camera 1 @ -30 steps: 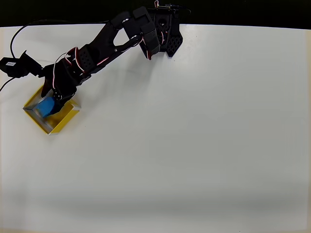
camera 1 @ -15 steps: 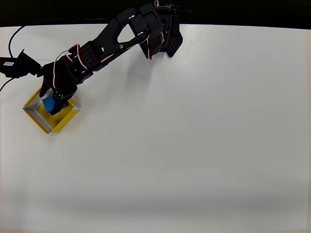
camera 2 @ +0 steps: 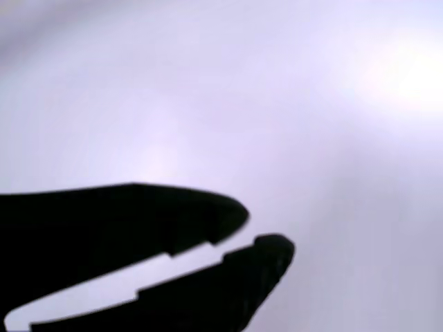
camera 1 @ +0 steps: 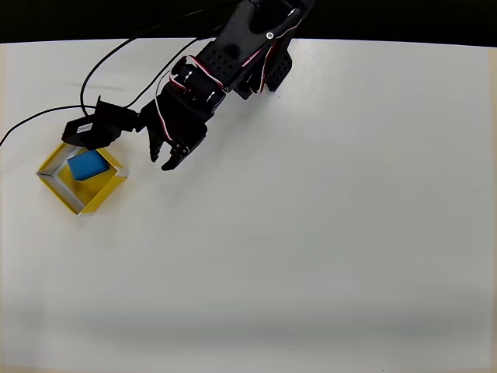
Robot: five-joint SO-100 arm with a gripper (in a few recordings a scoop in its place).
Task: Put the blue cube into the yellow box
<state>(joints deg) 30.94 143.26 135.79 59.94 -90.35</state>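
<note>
The blue cube (camera 1: 87, 164) lies flat on the floor of the yellow box (camera 1: 106, 189) at the table's left side in the overhead view, free of the arm. My black gripper (camera 1: 163, 159) hangs over bare table to the right of the box, apart from it. Its fingers are slightly parted and hold nothing. In the wrist view the gripper (camera 2: 259, 232) shows as two dark fingers with a narrow bright gap, over blurred white table.
A small black camera module (camera 1: 93, 129) on a cable sticks out over the box's upper corner. The arm's base (camera 1: 268, 66) stands at the table's far edge. White table (camera 1: 326, 233) stretches to the right and front.
The gripper has let go of the blue cube, which now rests in the yellow box. The arm has pulled back up and to the right, away from the box.
</note>
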